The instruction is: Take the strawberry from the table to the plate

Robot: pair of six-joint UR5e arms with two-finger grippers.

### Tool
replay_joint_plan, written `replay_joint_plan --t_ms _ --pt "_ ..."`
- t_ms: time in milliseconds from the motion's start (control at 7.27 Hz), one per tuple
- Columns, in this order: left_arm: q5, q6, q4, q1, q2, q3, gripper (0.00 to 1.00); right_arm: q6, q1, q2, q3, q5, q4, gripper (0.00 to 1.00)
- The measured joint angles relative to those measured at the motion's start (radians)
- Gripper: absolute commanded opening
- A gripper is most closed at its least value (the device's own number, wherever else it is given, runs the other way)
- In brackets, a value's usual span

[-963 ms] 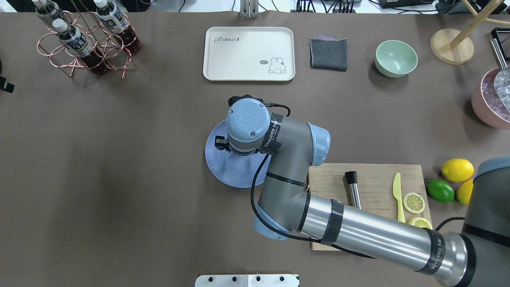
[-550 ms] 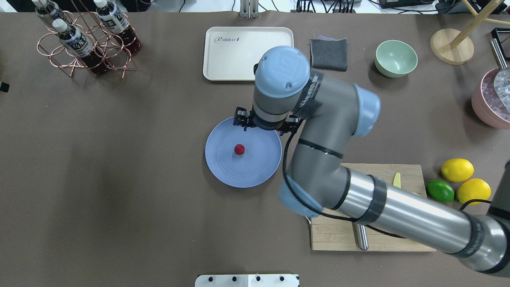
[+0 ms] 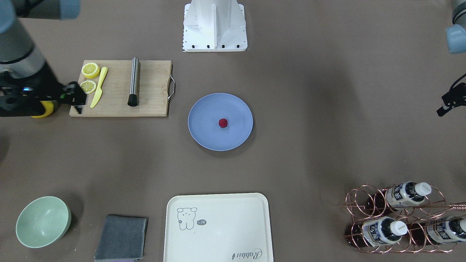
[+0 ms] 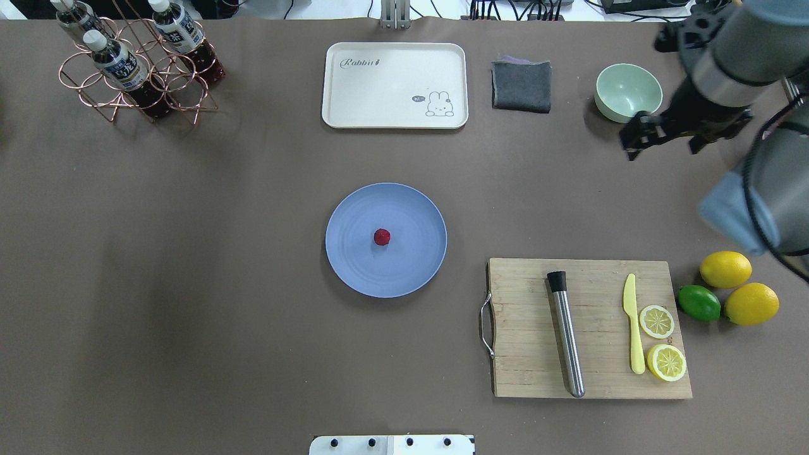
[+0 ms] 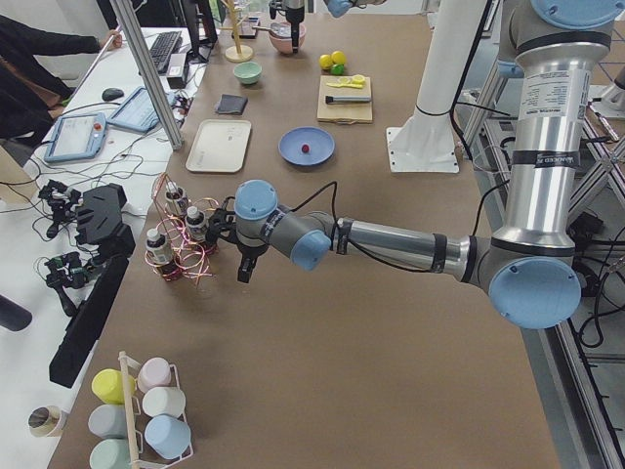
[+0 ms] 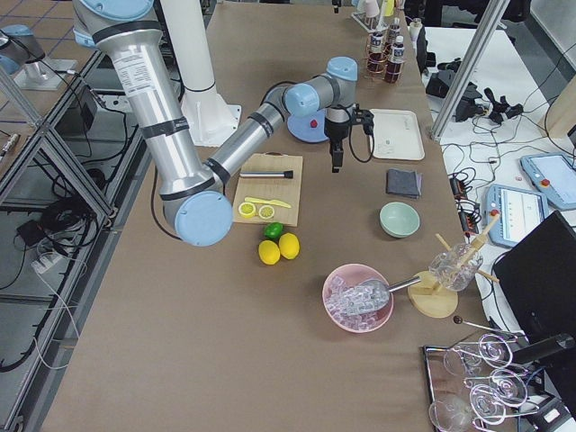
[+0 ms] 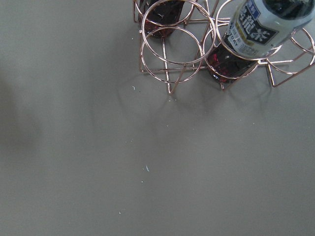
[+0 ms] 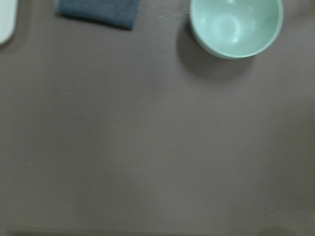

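Note:
The small dark-red strawberry lies near the middle of the round blue plate, also seen as the strawberry on the plate in the front-facing view. My right gripper hangs high over the table beside the green bowl, far right of the plate, open and empty; it shows as the right gripper by the cutting board. My left gripper sits at the table's left end near the bottle rack; it is open.
A cream tray, a grey cloth and a mint-green bowl line the far side. A wooden cutting board carries a steel rod, yellow knife and lemon slices. Lemons and a lime lie beside it. A copper bottle rack stands far left.
My right arm has lifted off the plate and swung away to the right, ending by the green bowl. The strawberry stays on the plate. The cutting board is now uncovered.

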Motion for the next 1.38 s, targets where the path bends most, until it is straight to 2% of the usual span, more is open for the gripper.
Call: replay_joint_plan --t_ms 275,550,826,1376 --pt "0.029 0.250 0.187 -0.085 0.001 -0.003 0.98 -0.416 0.255 -0.137 -0.095 0.089 0.004 1.00" --pt "0.137 0.428 0.322 -0.142 -0.006 -0.005 0.98 -0.681 0.433 -0.202 -0.202 0.132 0.006 1.00" --pt "0.169 0.495 0.389 -0.160 -0.002 -0.004 0.98 -0.759 0.514 -0.236 -0.249 0.161 0.007 1.00" --pt "0.146 0.498 0.399 -0.162 0.003 0.002 0.98 -0.759 0.542 -0.251 -0.257 0.171 0.007 1.00"
